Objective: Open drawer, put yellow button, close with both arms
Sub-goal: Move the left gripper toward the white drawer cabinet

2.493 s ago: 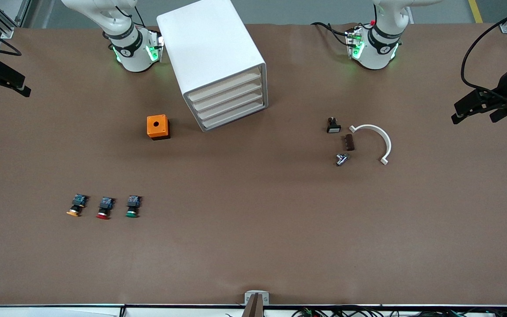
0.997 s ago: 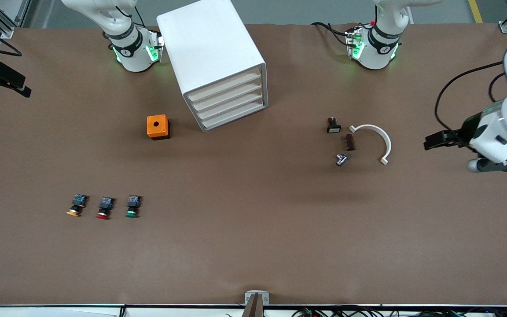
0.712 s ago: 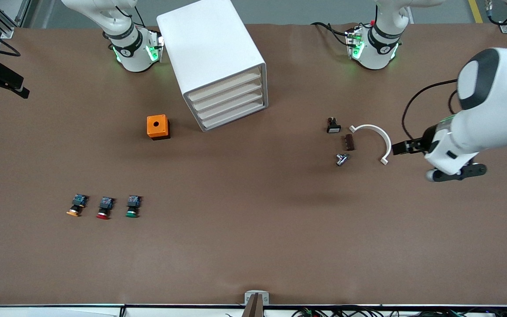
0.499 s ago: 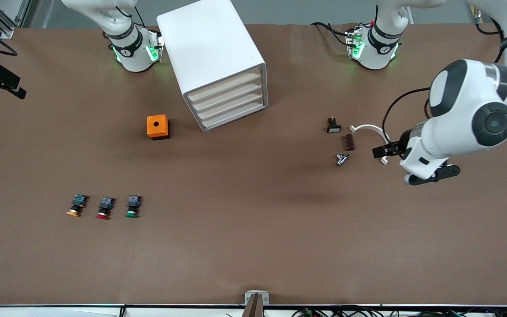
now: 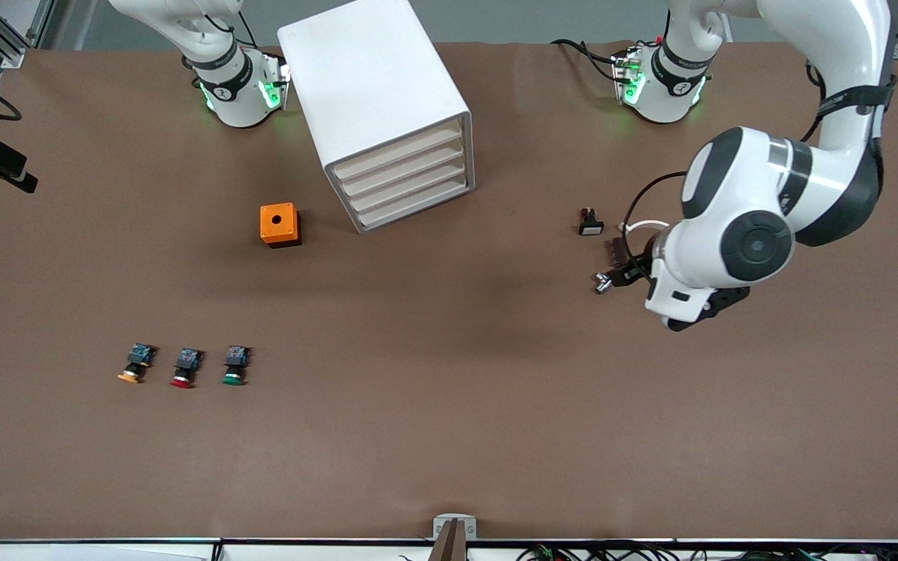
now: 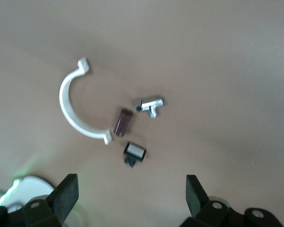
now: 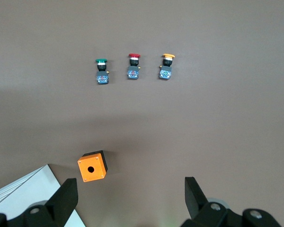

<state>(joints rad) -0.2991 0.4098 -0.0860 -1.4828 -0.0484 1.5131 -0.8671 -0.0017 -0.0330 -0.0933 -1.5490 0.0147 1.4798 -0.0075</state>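
Cabinet's drawer (image 5: 398, 150) whole in front-view only.

The white curved bracket (image 5: 640, 226) was mostly hidden by the left arm (image 5: 737, 241); the cabinet (image 7: 23, 194) was cut off.

No text, label, brand, number or sign can be read on anything in these views.
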